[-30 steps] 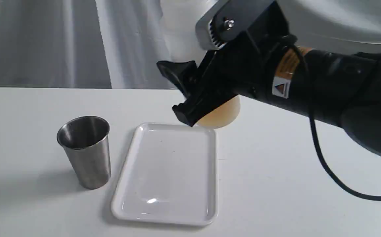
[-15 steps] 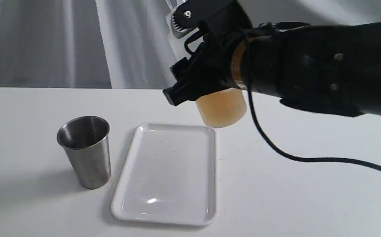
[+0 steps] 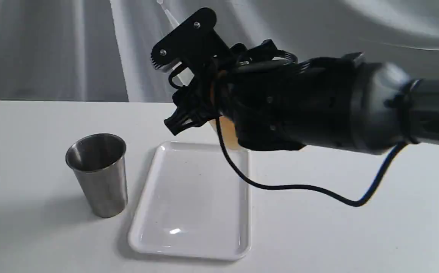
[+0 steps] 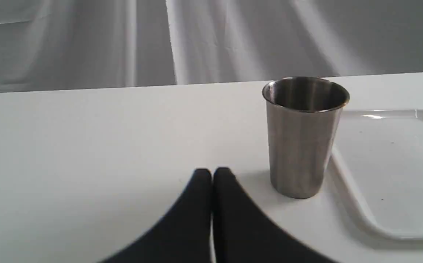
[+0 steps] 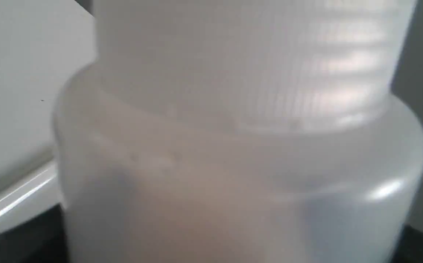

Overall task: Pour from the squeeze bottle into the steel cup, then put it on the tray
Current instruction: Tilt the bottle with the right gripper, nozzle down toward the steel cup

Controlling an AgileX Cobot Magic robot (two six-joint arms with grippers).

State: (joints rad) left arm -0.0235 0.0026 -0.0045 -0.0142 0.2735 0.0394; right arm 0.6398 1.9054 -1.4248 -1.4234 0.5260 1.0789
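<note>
— Where is the squeeze bottle (image 3: 227,133) now?

— It is in the air, with its amber base above the far edge of the tray (image 3: 189,253). A second ago that base was higher, just behind that edge, and the bottle was close to upright. Since then I have lowered it, swung it toward the cup's side and started to lean its top that way.

— Is your grip holding?

— My right gripper (image 3: 193,113) is clamped around the body. In the right wrist view the bottle's shoulder and ribbed collar (image 5: 233,146) fill the picture, so I judge it has not slipped.

— Has anything been poured?

— No stream shows. The steel cup (image 3: 98,174) stands upright beside the tray's left edge, well apart from the bottle. I cannot see its bottom, so I cannot say what is inside. The lift looks done, and the carry across the tray is what remains before tipping.

— And your other arm?

— My left gripper (image 4: 212,176) hangs low over the table (image 3: 356,235) near the cup (image 4: 303,138), pressed together and empty. My right arm's cable (image 3: 299,187) sags low by the tray's right edge, so I should mind that it doesn't drag.
</note>
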